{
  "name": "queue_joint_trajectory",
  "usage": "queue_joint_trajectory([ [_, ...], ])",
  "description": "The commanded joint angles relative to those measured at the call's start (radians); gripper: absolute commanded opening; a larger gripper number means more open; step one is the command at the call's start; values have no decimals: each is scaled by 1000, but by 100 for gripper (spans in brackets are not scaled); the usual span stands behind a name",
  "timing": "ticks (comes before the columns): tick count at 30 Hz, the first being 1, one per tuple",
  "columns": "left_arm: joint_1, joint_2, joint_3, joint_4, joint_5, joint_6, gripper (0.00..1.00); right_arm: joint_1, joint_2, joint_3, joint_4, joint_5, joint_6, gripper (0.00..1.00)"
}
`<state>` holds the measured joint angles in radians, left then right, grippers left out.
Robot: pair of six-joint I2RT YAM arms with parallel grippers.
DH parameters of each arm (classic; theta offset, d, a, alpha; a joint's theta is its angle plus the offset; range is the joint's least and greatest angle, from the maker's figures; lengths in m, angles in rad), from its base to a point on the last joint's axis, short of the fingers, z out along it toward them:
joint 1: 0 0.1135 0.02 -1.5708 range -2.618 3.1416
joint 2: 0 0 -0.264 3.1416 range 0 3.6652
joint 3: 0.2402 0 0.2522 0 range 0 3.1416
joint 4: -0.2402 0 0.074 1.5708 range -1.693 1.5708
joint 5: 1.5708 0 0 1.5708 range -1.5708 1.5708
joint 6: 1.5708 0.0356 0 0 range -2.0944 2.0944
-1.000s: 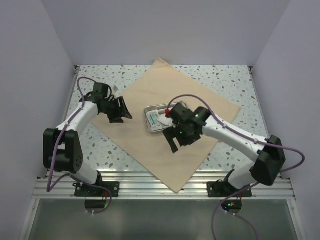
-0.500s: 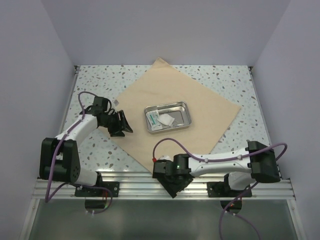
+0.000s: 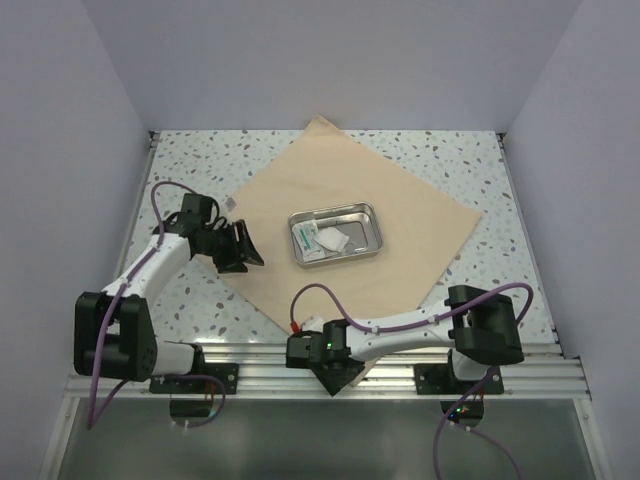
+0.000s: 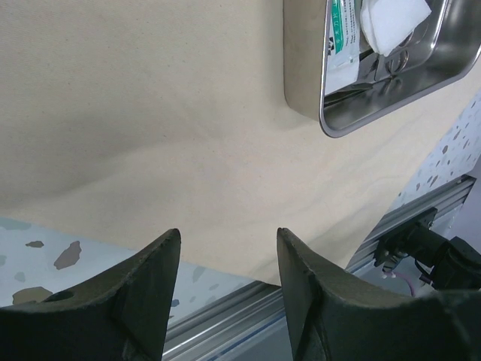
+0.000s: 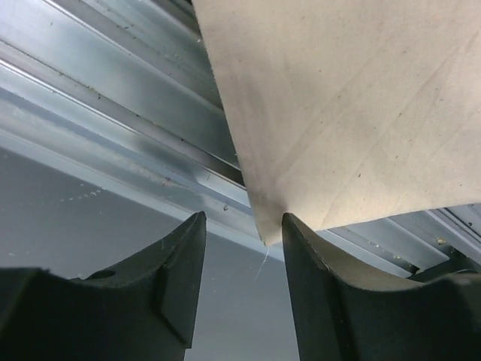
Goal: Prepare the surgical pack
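Flat wrap sheet [image 3: 400, 190], tray [image 3: 364, 232] with gauze [image 3: 335, 240] loaded; folding remains.
Jaws apart, nothing clamped: right gripper [image 5: 242, 222] at 6 o'clock corner, left gripper [image 4: 228, 241] at 9.

Top view: near corner of wrap sheet [image 3: 400, 200] is hidden under right hand [image 3: 335, 376]. The left corner is covered by left hand [image 3: 240, 248]. Tray [image 4: 301, 68] contents are too small to sort out from above. A small pale speck [image 3: 230, 203] on the bench [image 3: 460, 160] by the sheet edge is too small to identify.

Left wrist view: tray is cut by the top and right edges. Gauze [image 4: 391, 22] is clipped at the top. Packet [image 4: 342, 37] print is unreadable and its far end is cut off. Metal piece [image 4: 394, 64] under the gauze is mostly hidden, kind unclear. Finger bases run off the bottom edge.

Right wrist view: sheet is cut by the top and right edges, and fingers [image 5: 180, 271] are cut at the bottom. Can't tell whether they touch the corner between them.
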<state>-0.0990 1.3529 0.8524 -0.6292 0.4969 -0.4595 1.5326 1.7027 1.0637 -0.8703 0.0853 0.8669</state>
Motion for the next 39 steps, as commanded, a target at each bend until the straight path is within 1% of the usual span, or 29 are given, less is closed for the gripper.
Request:
queue_joint_trajectory([
  [1, 5, -38, -3, -23, 2, 32, 58, 3, -40, -7, -15, 86, 38, 49],
  [9, 5, -25, -9, -7, 12, 27, 58, 3, -81, -108, -15, 90, 81, 47],
  [13, 5, -23, -15, -1, 15, 24, 58, 1, -126, -162, 22, 82, 115, 44],
  [17, 5, -18, -18, 6, 15, 18, 58, 1, -121, -154, 42, 76, 109, 30],
  [23, 5, -14, -15, 5, 15, 18, 58, 3, -77, -136, 76, 57, 98, 27],
  [24, 5, -12, -15, 5, 14, 18, 58, 3, -77, -137, 74, 53, 98, 24],
  [32, 5, 6, -35, 26, 28, 13, 58, 1, -80, -128, 70, 57, 100, 14],
  [37, 5, 18, -24, 25, 23, 18, 58, -2, -113, -107, 41, 86, 107, 2],
  [39, 5, 22, -16, 23, 19, 19, 58, -28, -138, -79, 10, 105, 97, 0],
])
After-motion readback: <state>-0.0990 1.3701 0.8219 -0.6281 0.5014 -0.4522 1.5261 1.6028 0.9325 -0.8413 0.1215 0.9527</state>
